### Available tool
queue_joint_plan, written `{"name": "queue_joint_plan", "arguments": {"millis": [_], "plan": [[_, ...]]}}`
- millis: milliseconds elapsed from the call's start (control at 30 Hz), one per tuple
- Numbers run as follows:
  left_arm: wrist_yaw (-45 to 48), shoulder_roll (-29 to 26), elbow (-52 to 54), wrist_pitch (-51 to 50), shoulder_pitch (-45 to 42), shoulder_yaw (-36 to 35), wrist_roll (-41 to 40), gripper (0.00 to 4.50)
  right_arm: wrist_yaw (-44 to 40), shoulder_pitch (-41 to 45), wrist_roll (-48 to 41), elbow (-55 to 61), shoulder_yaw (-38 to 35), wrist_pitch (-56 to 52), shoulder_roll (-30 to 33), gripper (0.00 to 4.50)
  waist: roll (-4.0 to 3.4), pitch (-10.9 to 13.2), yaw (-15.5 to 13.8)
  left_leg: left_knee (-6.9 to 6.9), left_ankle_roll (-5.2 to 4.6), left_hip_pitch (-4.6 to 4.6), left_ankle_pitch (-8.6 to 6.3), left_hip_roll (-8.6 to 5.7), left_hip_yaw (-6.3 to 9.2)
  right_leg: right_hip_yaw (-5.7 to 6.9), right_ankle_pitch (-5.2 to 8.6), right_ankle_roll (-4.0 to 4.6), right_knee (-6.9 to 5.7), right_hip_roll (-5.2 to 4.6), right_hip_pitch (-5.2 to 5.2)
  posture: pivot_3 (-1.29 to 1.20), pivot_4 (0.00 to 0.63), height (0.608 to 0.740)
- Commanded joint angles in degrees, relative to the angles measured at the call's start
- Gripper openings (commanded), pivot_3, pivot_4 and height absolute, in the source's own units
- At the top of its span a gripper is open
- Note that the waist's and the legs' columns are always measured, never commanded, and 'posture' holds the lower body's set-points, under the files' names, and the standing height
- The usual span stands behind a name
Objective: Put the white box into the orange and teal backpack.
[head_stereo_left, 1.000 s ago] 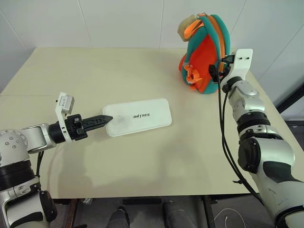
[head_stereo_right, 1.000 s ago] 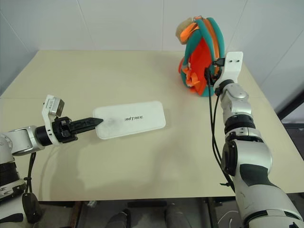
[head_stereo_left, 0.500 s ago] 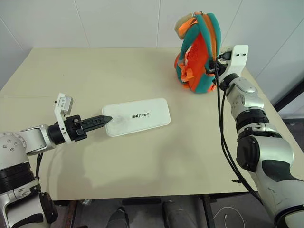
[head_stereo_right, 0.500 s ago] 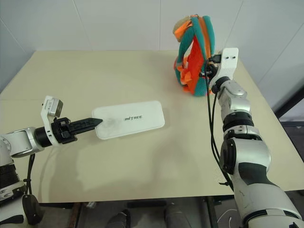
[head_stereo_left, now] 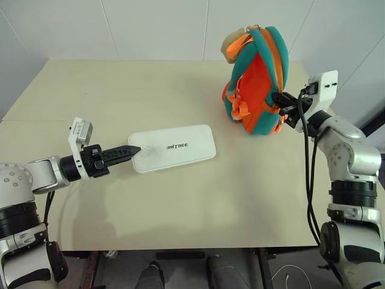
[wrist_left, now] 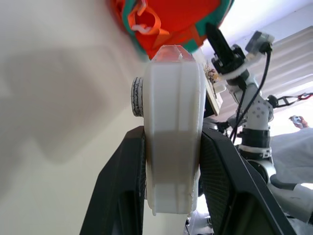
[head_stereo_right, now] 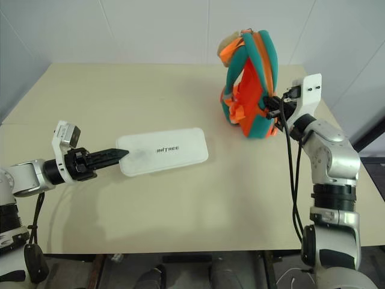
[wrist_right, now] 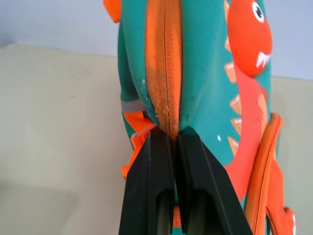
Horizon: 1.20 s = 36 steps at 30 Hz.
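The white box (head_stereo_left: 174,147) is held level above the table, lettering up. My left gripper (head_stereo_left: 133,150) is shut on its left end; in the left wrist view the box's edge (wrist_left: 171,147) sits between the two black fingers (wrist_left: 122,186). The orange and teal backpack (head_stereo_left: 255,78) stands upright at the back right, a tan plush piece at its top. My right gripper (head_stereo_left: 281,100) is at the backpack's lower right side. In the right wrist view its fingertips (wrist_right: 156,142) are shut on the orange zipper seam (wrist_right: 166,73) of the backpack.
The beige table (head_stereo_left: 180,211) has open surface between the box and the backpack and in front of both. A white tiled wall (head_stereo_left: 150,24) runs behind it. The table's right edge lies close beside the backpack.
My right gripper has shut on the backpack's seam and pulled back toward me, its elbow swinging out to the right. The backpack has turned and shifted a little with it. Left arm and box are still.
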State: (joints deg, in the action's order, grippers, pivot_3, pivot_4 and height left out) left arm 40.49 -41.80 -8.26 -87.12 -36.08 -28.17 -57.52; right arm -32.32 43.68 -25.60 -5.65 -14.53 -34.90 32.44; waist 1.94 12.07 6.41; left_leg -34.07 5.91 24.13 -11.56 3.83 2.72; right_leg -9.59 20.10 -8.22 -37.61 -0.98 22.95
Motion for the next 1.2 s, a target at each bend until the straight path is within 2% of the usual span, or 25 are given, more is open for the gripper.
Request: {"name": "queue_joint_plan", "arguments": {"millis": [33,267,467,567,767,1067,1200], "plan": [[2.85,-1.88,-2.06,2.69,-2.18,1.07,0.31,1.22,-2.75,-3.37,-5.81,11.03,-2.71,-4.55,2.85,0.0,0.0,0.0,-0.23,-0.01,0.0,0.0,0.0,-0.01,0.0,0.0,0.0,0.0,0.0,-0.01,0.0,0.0,0.15,0.74],[5.81,-3.2,-5.19,4.95,-3.87,4.63,1.33,1.22,-5.68,-12.64,-13.82,22.45,-5.55,-12.91,8.08,0.0,0.0,0.0,-1.53,0.04,-0.05,0.04,-0.03,-0.01,-0.01,0.0,0.01,0.0,0.13,0.0,0.0,0.0,0.15,0.74],[7.98,-6.38,-6.65,5.17,-3.03,5.14,1.84,1.22,-9.86,-20.46,-19.24,27.9,-10.04,-17.29,15.08,0.0,0.01,0.0,-1.92,0.05,-0.08,0.06,-0.05,-0.01,-0.01,0.0,0.03,0.02,0.19,-0.01,0.0,0.0,0.15,0.74],[8.84,-7.86,-7.8,5.94,-2.71,5.11,2.59,1.22,-12.44,-24.18,-19.14,27.16,-12.42,-17.39,19.61,0.0,0.01,0.0,-2.01,0.05,-0.09,0.05,-0.05,-0.02,-0.01,0.0,0.04,0.02,0.18,0.0,0.0,0.0,0.15,0.74],[9.65,-8.4,-8.56,6.89,-2.73,5.41,3.59,1.22,-14.62,-27.72,-18.22,23.43,-15.73,-16.45,23.36,0.0,0.02,0.0,-2.01,-0.04,-0.1,0.05,-0.05,-0.02,-0.01,0.0,0.03,0.01,0.18,0.0,-0.05,0.0,0.15,0.74],[10.62,-8.37,-9.09,7.58,-3.1,6.03,4.93,1.22,-15.71,-30.7,-18.3,22.14,-16.85,-15.98,25.7,0.0,0.02,0.0,-2.14,-0.03,-0.1,0.05,-0.06,-0.01,-0.01,0.0,0.03,0.01,0.18,0.0,-0.05,0.0,0.15,0.74],[11.02,-8.0,-9.62,8.08,-3.73,6.63,5.51,1.22,-15.92,-30.97,-19.17,22.71,-16.97,-17.46,26.69,1.11,0.02,0.0,-2.14,-0.05,-0.1,0.04,-0.06,-0.01,-0.01,0.0,0.03,0.01,0.16,0.0,-0.05,0.0,0.15,0.74]]}}
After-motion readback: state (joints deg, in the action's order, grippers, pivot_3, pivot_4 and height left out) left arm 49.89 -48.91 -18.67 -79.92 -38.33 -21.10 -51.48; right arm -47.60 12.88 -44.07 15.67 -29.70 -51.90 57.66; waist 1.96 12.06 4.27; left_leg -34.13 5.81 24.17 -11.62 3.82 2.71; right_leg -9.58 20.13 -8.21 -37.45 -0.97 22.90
